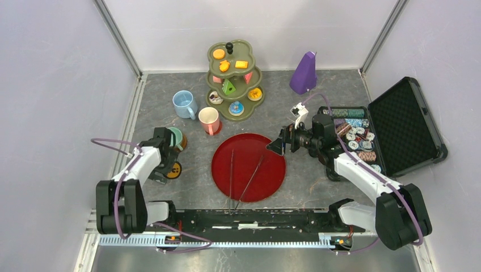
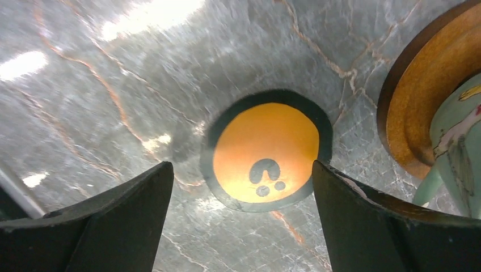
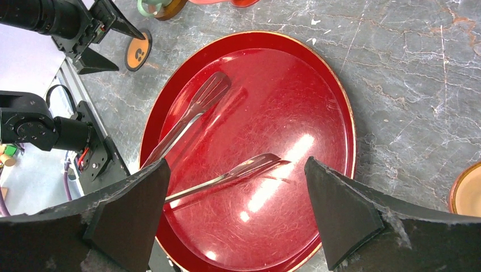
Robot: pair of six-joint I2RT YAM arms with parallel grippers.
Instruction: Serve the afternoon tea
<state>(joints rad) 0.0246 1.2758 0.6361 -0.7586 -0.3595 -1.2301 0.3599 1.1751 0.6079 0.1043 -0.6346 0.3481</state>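
Note:
A green three-tier stand (image 1: 232,85) at the back holds donuts, cake slices and orange biscuits. A blue mug (image 1: 184,104) and a pink mug (image 1: 209,120) stand to the left of it. A green mug (image 1: 176,137) sits on a brown saucer (image 2: 417,107). A small round orange piece with a black rim and a paw mark (image 2: 265,150) lies flat on the table (image 1: 174,169). My left gripper (image 2: 241,226) is open and empty just short of it. My right gripper (image 3: 238,221) is open and empty over the red tray's (image 3: 317,96) right edge.
Metal tongs (image 1: 241,175) lie spread on the red tray (image 1: 272,170). A purple metronome (image 1: 304,72) stands at the back right. An open black case (image 1: 405,124) with poker chips (image 1: 356,133) lies beside my right arm. Walls close in left, right and back.

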